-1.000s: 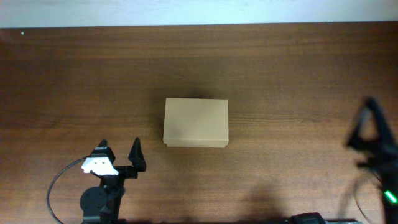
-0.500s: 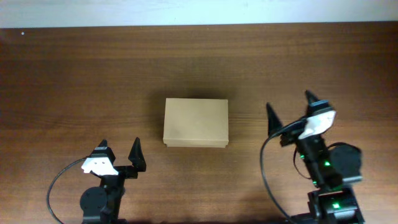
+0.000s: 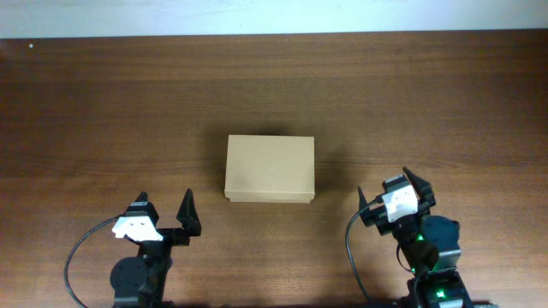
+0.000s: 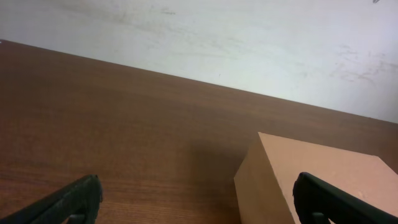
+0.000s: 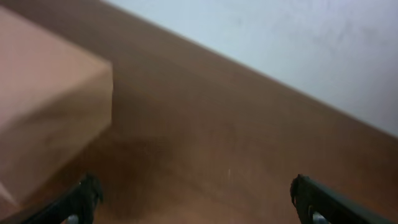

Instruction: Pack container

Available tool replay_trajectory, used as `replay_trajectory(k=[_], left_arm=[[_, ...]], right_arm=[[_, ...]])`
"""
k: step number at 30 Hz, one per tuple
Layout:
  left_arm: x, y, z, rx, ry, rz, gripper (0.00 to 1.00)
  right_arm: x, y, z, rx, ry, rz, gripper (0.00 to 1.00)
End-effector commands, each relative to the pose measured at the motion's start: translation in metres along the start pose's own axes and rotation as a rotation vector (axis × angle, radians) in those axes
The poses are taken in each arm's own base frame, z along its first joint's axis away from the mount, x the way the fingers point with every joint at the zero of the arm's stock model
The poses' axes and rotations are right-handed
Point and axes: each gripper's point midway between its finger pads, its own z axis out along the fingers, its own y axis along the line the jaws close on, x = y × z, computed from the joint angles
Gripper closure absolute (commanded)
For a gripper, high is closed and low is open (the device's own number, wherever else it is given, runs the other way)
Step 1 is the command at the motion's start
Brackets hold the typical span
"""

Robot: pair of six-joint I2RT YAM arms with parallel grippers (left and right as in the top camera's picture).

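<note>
The cardboard box (image 3: 270,168) sits flat on the wooden table (image 3: 103,103), its top closed. It lies ahead of both sets of fingers and between them, touching neither.

The left gripper (image 3: 165,204) is held well above the table with its jaws spread wide and nothing between them. From the left wrist view, the two dark fingers (image 4: 73,200) show at the bottom corners. The box is ahead and off toward the right finger, with one corner turned toward the camera and bare table in front of it.

The right gripper (image 3: 387,186) is also spread wide and empty, and from overhead it sits just beside the box's near right corner. The right wrist view is blurred. The box fills its upper left, ahead of and beyond the left finger, while only table lies between the fingertips (image 5: 320,200).

Past the box, the far edge of the table meets a pale wall (image 3: 257,17).
</note>
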Motion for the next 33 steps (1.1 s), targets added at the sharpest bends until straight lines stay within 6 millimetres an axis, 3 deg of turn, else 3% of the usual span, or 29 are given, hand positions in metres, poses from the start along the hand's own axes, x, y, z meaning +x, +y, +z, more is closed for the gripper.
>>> replay_trajectory(k=[1,10,25,33], left_arm=[[0.001,0.002,0.0,-0.007,-0.004,0.019,0.01],[0.001,0.002,0.0,-0.007,-0.004,0.019,0.01],[0.001,0.002,0.0,-0.007,-0.004,0.019,0.01],[0.001,0.002,0.0,-0.007,-0.004,0.019,0.01]], right_arm=[[0.019,-0.003,-0.002,0.036,0.056,-0.011,0.01],[0.043,0.006,-0.004,0.005,0.155,0.012,0.01],[0.1,0.04,-0.022,-0.149,0.392,0.043,0.01],[0.107,0.043,-0.023,-0.162,0.426,0.046,0.01]])
